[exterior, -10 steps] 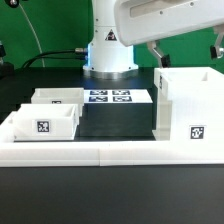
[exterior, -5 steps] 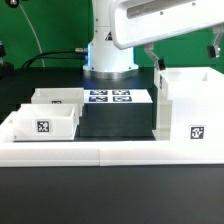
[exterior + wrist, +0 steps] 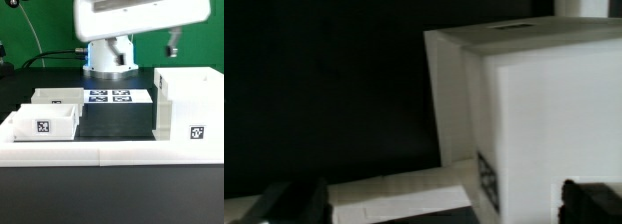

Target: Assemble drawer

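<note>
Upright white box shell (image 3: pixel 544 110)

The white box shell (image 3: pixel 188 100) stands upright at the exterior view's right. The front tray (image 3: pixel 42 122) and rear tray (image 3: pixel 60 97) sit left, perhaps touching.

Claw (image 3: pixel 172 47) as high as before

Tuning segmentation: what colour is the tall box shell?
The box shell is white, with a black-and-white square tag; best in exterior view.
</note>
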Controlling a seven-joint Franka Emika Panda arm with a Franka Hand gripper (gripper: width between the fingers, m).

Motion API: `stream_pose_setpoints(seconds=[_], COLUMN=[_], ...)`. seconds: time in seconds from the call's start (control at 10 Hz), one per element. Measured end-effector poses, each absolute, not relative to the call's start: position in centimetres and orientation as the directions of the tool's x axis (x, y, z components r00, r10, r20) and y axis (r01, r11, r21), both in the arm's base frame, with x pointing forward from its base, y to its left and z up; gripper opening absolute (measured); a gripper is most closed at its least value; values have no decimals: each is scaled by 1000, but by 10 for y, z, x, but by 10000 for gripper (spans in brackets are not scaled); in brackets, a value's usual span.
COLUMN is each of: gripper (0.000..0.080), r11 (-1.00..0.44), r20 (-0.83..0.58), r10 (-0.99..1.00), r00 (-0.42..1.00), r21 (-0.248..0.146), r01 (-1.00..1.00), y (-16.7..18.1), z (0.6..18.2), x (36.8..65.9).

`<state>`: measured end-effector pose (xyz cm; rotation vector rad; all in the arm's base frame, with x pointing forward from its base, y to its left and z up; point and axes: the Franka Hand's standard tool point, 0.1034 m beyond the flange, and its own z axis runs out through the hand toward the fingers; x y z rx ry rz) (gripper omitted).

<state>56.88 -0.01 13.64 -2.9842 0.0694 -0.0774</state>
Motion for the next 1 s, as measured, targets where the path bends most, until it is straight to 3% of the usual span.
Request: stream_pose_setpoints(seconds=[0.1, 0.6, 1.0], gripper=[649, 649, 649], r11=[-987, -987, -985], r20=[51, 46, 46], r10=[-45, -46, -158], r00=[998, 998, 986], r21=[-155, -154, -83], r01=[-36, -39, -154], y=[-13, -11, -47], z=[136, 133, 96], x=[568, 567, 535])
